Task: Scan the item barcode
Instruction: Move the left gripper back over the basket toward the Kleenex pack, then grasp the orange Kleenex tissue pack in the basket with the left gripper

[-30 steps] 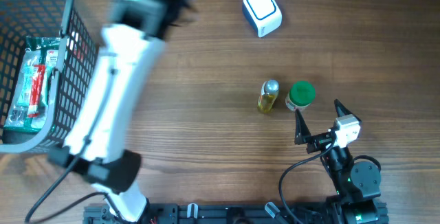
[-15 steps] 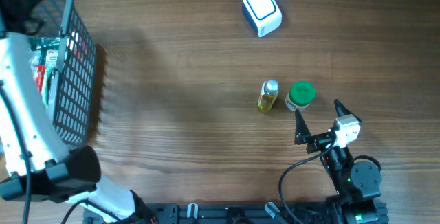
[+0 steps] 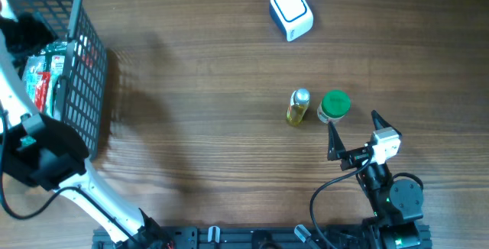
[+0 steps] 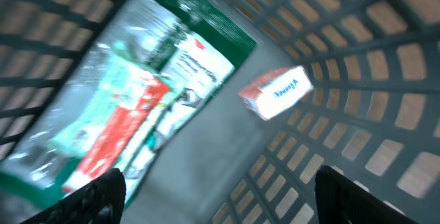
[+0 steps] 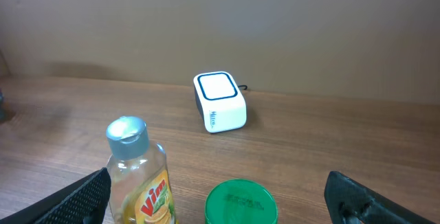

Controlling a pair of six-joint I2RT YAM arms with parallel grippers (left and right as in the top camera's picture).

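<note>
- Packet (image 4: pixel 137 107) in green and clear wrap with a red strip lies flat on the floor of the basket (image 3: pixel 84 88), at the far left of the table (image 3: pixel 206 111).
- A small red and white box (image 4: pixel 276 92) lies just beside the packet in the same basket, near the mesh wall; the wrist view is too blurred to tell whether the two touch.
- No barcode can be made out on either one.
- The left gripper (image 4: pixel 227 196) hangs inside the basket above these two things, its fingers (image 4: pixel 103 196) spread wide with nothing between them and nothing in hold.
- In the overhead view the left arm (image 3: pixel 46 157) runs up from the near edge of the table and bends over the basket rim.
- The white scanner (image 3: pixel 291 12) with a blue-edged window sits at the far side of the table, well apart from the basket.
- A small bottle (image 3: pixel 297 107) of yellow liquid with a silver cap stands upright right of the table's middle.
- A jar (image 3: pixel 334 105) with a green lid stands just beside the bottle, on its right.
- The right gripper (image 3: pixel 354 132) is held well above the table near the jar, pointed toward the bottle, jar and scanner, with its fingers fully apart and holding nothing.
</note>
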